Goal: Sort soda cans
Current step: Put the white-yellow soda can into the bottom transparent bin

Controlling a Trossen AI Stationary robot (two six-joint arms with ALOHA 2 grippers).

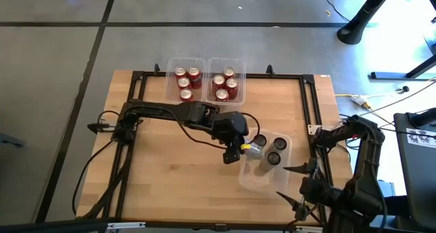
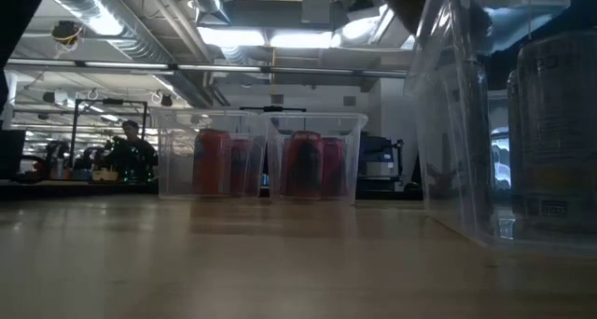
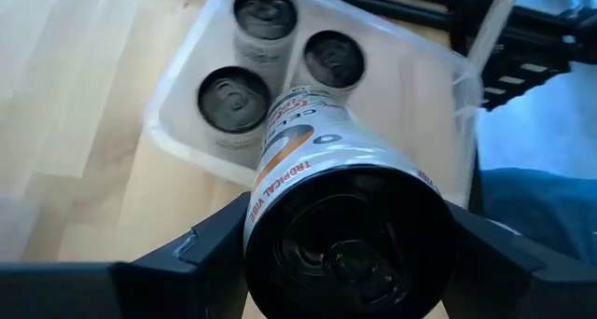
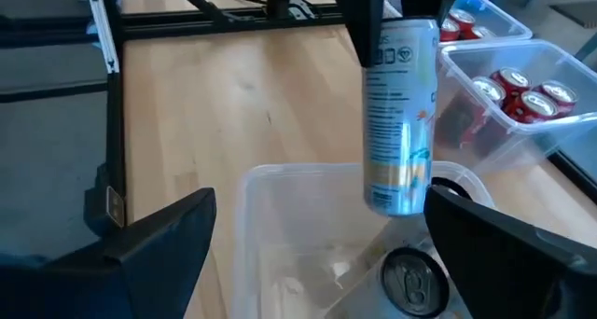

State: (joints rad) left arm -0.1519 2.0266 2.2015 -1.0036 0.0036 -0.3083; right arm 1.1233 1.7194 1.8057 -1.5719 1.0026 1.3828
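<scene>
My left gripper (image 1: 238, 150) is shut on a silver soda can (image 3: 317, 160) with orange print and holds it over a clear bin (image 1: 253, 180) at the table's middle right. Three dark-topped silver cans (image 3: 233, 100) stand in that bin's far part. Red soda cans (image 1: 186, 82) stand in two clear bins (image 1: 208, 63) at the table's far edge. My right gripper (image 4: 298, 254) waits open near the table's right near corner, facing the bin with nothing between its fingers. My left gripper pinches the silver can by two opposite sides of its wall (image 3: 270, 207), near the can's upper end, between its two fingers. The fingers slant down from the table's left and lie along the can. The can hangs at a slant, its lower end (image 4: 396, 200) clear above the bin.
A black frame (image 1: 310, 103) runs round the wooden tabletop. In the low view the near bin's wall (image 2: 457, 123) stands close on the right. Bare wood (image 1: 177, 178) lies left of the near bin. Cables and stands lie on the floor beyond the right edge.
</scene>
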